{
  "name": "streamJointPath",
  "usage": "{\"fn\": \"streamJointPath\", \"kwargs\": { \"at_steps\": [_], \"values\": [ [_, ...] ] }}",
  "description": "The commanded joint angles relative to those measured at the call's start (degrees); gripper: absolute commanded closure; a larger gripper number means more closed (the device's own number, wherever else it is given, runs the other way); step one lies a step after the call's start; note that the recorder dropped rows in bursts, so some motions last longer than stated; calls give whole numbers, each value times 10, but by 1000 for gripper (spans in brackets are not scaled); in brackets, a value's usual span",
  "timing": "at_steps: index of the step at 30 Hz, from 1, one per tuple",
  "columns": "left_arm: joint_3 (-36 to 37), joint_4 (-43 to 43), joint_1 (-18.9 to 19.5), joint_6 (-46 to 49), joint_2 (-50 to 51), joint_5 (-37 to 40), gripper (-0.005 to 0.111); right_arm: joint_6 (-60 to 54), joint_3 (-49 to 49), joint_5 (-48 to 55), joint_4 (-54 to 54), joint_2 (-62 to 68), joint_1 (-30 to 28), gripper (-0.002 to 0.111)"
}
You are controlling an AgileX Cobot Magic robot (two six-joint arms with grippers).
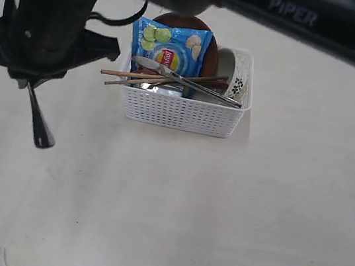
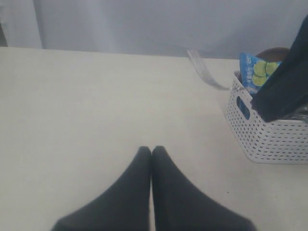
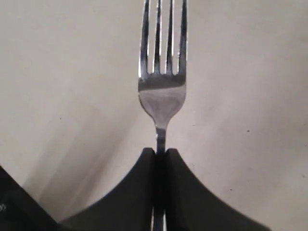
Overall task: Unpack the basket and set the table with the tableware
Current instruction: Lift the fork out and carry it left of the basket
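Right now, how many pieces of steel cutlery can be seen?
2. The fork is held in the right gripper over the table; the spoon lies across the top of the basket. Others may be hidden inside.

A blue chips bag (image 1: 170,46) is seen standing on end, its printed face turned toward the exterior camera. A round red and yellow logo is printed at its middle, green lime slices are pictured at one upper corner and pale chips at the other. Its lower part is hidden. In the left wrist view only the bag's upper corner (image 2: 255,72) with the lime slices is shown. A plain grey backdrop (image 2: 144,24) is seen there. A small white scrap (image 1: 0,257), too blurred to be identified, lies at the exterior view's lower edge.
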Motion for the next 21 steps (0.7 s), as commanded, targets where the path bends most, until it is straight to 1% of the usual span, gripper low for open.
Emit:
{"fn": "streamJointPath", "kwargs": {
  "at_steps": [1, 4, 6, 11, 14, 18, 21],
  "values": [
    [2, 1, -3, 2, -2, -1, 107, 124, 40, -32, -54, 26, 12, 109],
    [2, 1, -3, 2, -2, -1, 107, 187, 79, -40, -78, 37, 12, 109],
    [2, 1, -3, 2, -2, -1, 107, 237, 111, -58, -99, 39, 12, 109],
    [2, 1, -3, 2, -2, -1, 107, 316, 167, -118, -115, 41, 12, 109],
    [2, 1, -3, 2, -2, -1, 107, 363, 182, -136, -142, 41, 12, 109],
    [2, 1, -3, 2, -2, -1, 107, 423, 184, -113, -207, 43, 12, 109],
    [2, 1, -3, 2, -2, -1, 107, 439, 184, -109, -243, 46, 12, 109]
  ]
}}
